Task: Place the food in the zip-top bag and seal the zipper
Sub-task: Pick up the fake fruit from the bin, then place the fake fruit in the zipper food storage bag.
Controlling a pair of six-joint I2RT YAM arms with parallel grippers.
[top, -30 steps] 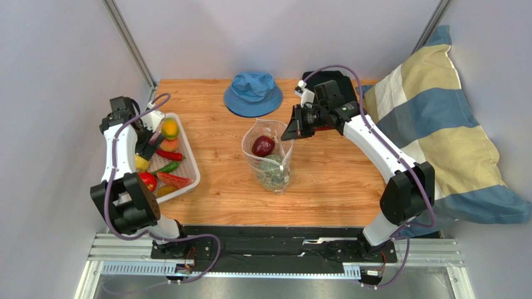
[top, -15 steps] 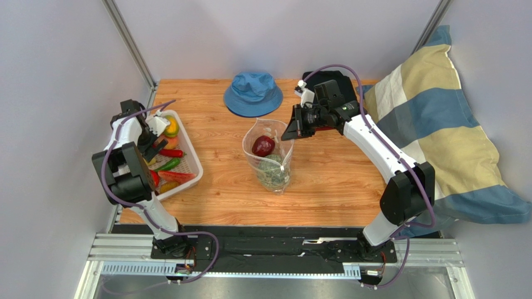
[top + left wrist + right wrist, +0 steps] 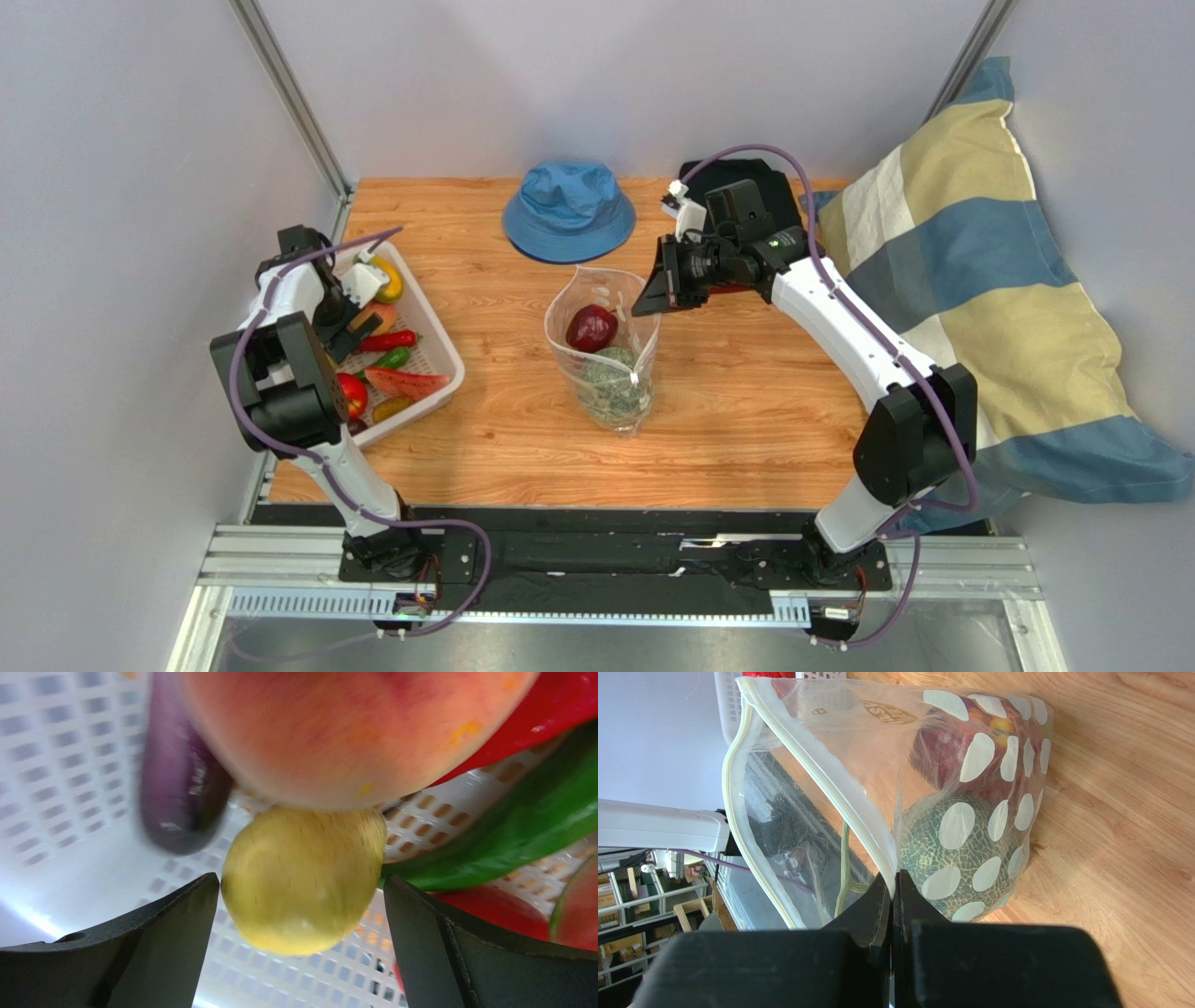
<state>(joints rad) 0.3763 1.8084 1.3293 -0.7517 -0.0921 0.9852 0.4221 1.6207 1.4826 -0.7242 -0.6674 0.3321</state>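
Observation:
The zip-top bag (image 3: pixel 603 350) stands open at the table's middle, holding a dark red fruit (image 3: pixel 591 328) above a ribbed green squash ball (image 3: pixel 612 385). My right gripper (image 3: pixel 893 882) is shut on the bag's rim at the zipper (image 3: pixel 808 770) and holds the mouth open; it also shows in the top view (image 3: pixel 657 291). My left gripper (image 3: pixel 302 941) is open, low in the white mesh basket (image 3: pixel 438 367), its fingers either side of a yellow fruit (image 3: pixel 302 878) with almost no gap on either side. A peach-coloured fruit (image 3: pixel 351 728) is just above it.
In the basket lie a dark purple vegetable (image 3: pixel 179 791), a green chili pepper, a red pepper (image 3: pixel 554 707) and a watermelon slice (image 3: pixel 407 381). A blue hat (image 3: pixel 568 210) lies at the back. A striped pillow (image 3: pixel 982 280) lies at the right.
My left arm has dropped its gripper into the far part of the basket, and the basket's contents have shifted. The right arm and the bag have not moved.

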